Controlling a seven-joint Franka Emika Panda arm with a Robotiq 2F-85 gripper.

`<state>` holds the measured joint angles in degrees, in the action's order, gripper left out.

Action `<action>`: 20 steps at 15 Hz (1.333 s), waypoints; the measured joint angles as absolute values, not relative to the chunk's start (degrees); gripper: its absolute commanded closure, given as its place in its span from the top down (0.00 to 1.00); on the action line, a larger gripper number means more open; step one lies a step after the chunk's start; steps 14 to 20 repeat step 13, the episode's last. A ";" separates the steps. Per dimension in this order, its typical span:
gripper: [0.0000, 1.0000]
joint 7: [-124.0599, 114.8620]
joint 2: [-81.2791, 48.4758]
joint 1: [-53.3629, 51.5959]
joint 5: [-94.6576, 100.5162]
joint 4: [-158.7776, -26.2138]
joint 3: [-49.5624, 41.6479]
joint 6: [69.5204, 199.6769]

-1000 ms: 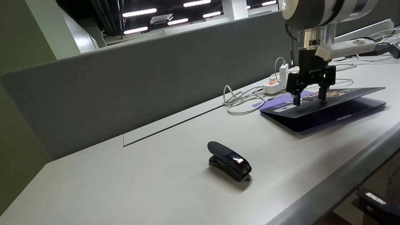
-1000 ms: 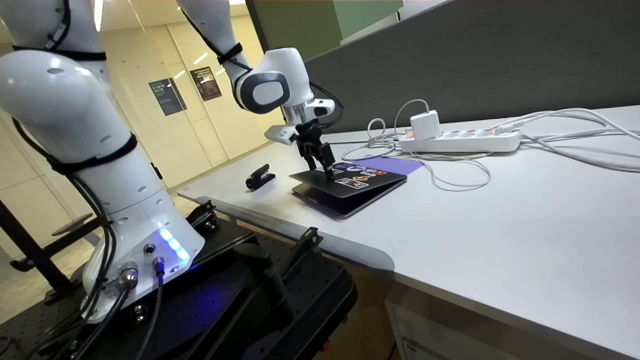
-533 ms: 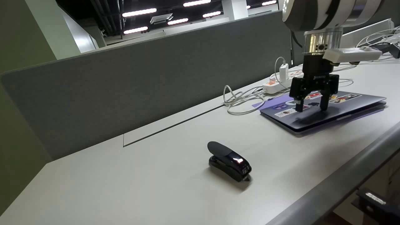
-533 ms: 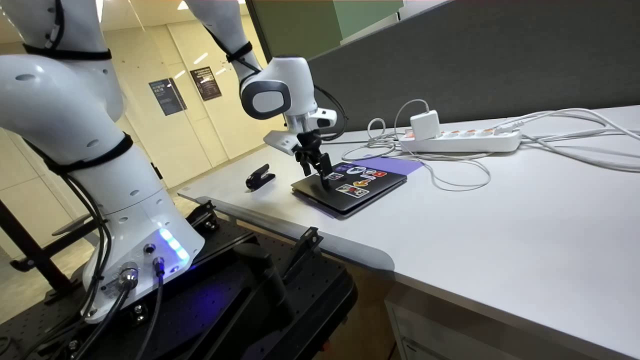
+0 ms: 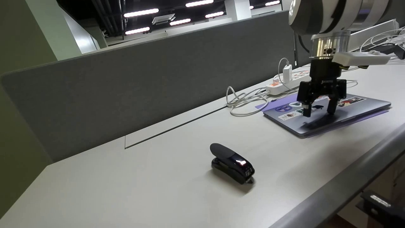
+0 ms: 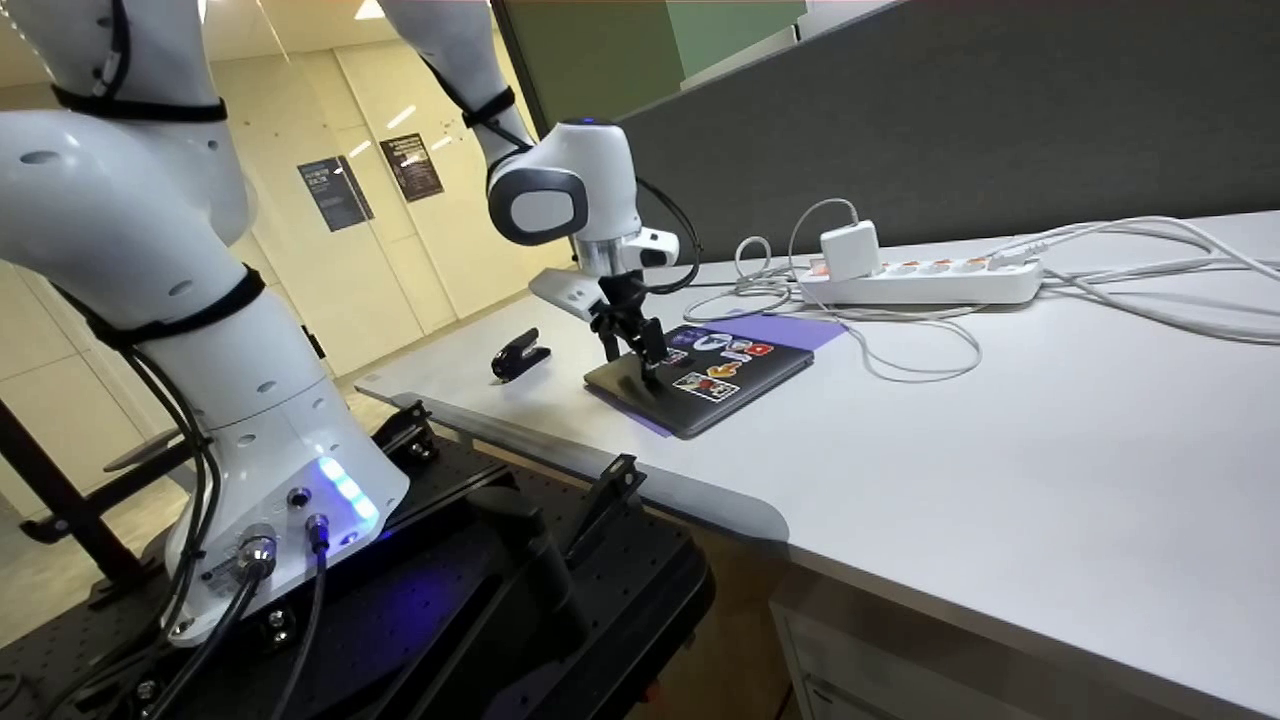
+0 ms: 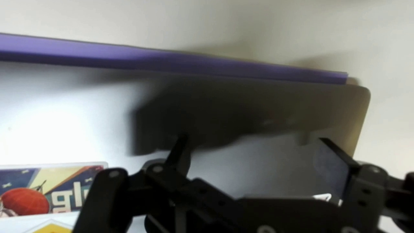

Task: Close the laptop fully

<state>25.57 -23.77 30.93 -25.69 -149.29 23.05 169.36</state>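
The laptop (image 5: 354, 110) lies on the desk with its lid down flat on the base. No gap shows along its front edge in both exterior views. Its grey lid with several stickers also shows in an exterior view (image 6: 705, 372) and in the wrist view (image 7: 245, 168). The screen and keyboard are hidden. My gripper (image 5: 319, 114) points down over the lid near its front edge, fingers apart with nothing between them. It also shows in an exterior view (image 6: 632, 360) and in the wrist view (image 7: 254, 139). The fingertips are at or just above the lid; I cannot tell whether they touch.
A black stapler (image 5: 232, 163) stands on the desk beside the laptop. A purple sheet (image 6: 775, 328) sticks out from under the laptop. A white power strip (image 6: 930, 285) and loose cables (image 5: 242, 103) lie behind it, before a grey partition (image 5: 174, 79).
The laptop lid was tilted up one second ago, almost down half a second ago, and is flat now. My gripper has moved down and towards the laptop's front edge, fingers still apart.
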 measured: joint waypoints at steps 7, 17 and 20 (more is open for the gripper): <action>1.00 26.00 -16.46 29.40 -25.68 -150.93 25.34 166.96; 1.00 26.06 -6.67 26.63 -26.15 -153.06 24.80 158.90; 1.00 26.06 -6.67 26.63 -26.15 -153.06 24.80 158.90</action>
